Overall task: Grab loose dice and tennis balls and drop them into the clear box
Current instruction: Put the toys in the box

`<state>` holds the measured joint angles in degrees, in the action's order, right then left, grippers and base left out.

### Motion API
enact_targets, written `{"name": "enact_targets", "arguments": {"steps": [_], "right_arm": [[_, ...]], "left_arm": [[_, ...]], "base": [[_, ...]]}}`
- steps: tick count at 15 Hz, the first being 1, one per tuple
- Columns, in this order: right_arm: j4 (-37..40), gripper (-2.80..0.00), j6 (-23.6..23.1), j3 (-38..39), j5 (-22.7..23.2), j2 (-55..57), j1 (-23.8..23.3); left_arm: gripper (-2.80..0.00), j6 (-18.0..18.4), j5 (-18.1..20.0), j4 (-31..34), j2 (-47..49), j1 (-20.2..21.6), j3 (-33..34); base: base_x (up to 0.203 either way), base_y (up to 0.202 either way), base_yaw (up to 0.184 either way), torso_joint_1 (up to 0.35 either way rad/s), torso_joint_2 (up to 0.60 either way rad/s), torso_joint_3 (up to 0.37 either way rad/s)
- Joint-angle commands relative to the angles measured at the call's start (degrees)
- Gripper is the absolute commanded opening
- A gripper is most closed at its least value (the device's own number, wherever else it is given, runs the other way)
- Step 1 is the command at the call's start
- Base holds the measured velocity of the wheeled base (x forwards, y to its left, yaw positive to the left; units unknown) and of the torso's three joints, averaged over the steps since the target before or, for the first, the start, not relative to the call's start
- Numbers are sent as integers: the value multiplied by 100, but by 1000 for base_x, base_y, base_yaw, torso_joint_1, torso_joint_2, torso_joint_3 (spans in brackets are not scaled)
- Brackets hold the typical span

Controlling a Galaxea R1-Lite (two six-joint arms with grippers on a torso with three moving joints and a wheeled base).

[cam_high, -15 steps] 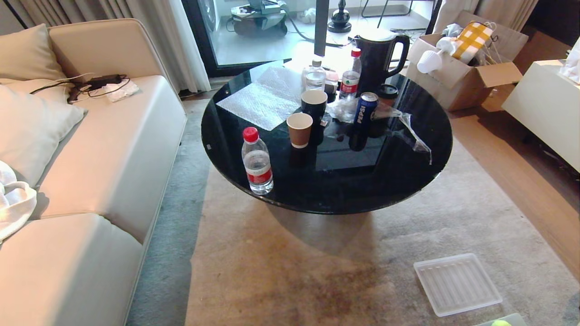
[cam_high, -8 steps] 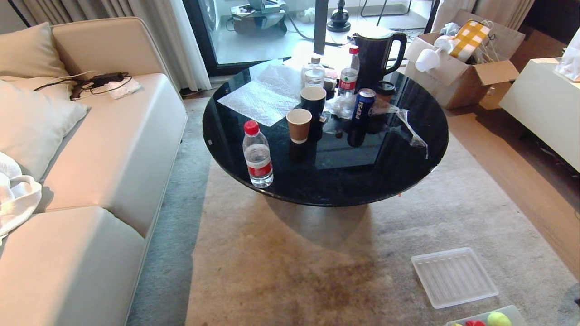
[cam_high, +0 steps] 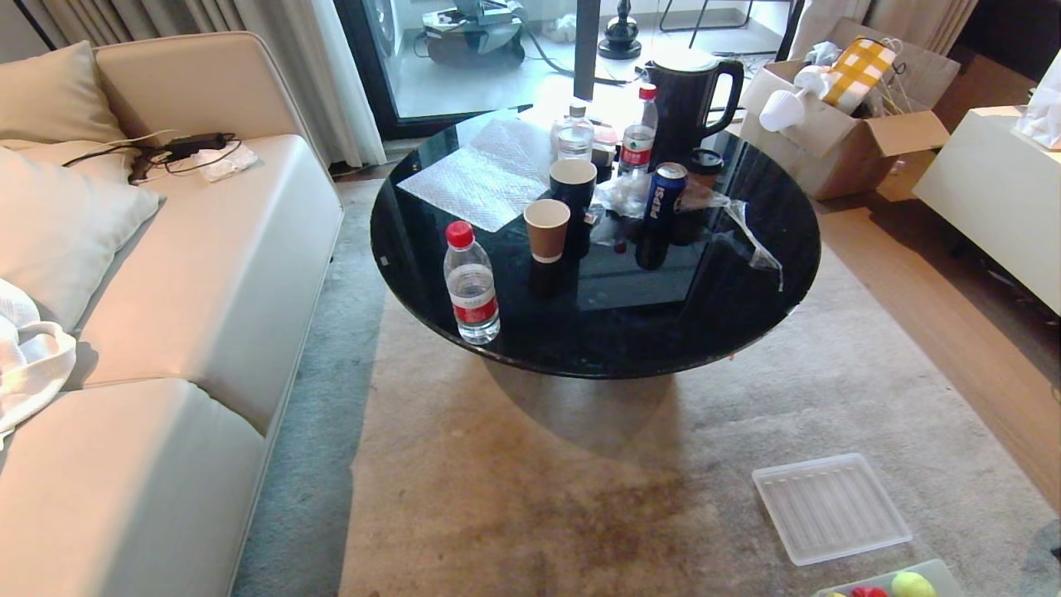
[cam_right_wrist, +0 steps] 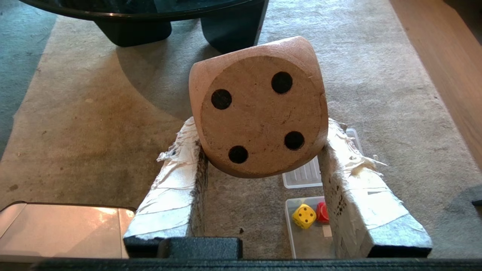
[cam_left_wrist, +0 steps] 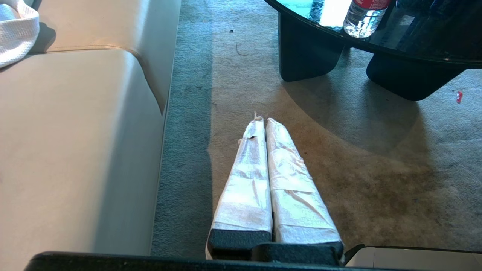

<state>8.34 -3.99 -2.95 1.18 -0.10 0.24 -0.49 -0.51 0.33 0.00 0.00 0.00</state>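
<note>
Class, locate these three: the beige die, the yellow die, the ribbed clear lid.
beige die [cam_right_wrist: 260, 113], right wrist view, four-pip face
yellow die [cam_right_wrist: 304, 216], right wrist view, its top face
ribbed clear lid [cam_high: 830, 507], head view, ribbed centre

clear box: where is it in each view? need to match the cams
Head view: clear box at the bottom right edge, cut off, just below the ribbed lid.
Left wrist view: not in it.
Right wrist view: low in the picture, seen between the right hand's fingers under the beige die, holding the yellow die.
Shared landmark: the ribbed lid on the carpet beside the box.
</note>
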Motion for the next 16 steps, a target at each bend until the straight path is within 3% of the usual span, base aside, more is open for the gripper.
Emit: {"name": "enact_targets", "arguments": {"steps": [1, 16], "right_arm": [[1, -280, -1, 0, 5, 1, 3], [1, -280, 12, -2, 5, 1, 3]], "left_arm": [[-280, 5, -2, 2, 0, 0, 0], [-280, 2, -2, 2, 0, 0, 0]], "base": [[0, 0, 0, 0, 0, 0], [0, 0, 0, 0, 0, 0]]}}
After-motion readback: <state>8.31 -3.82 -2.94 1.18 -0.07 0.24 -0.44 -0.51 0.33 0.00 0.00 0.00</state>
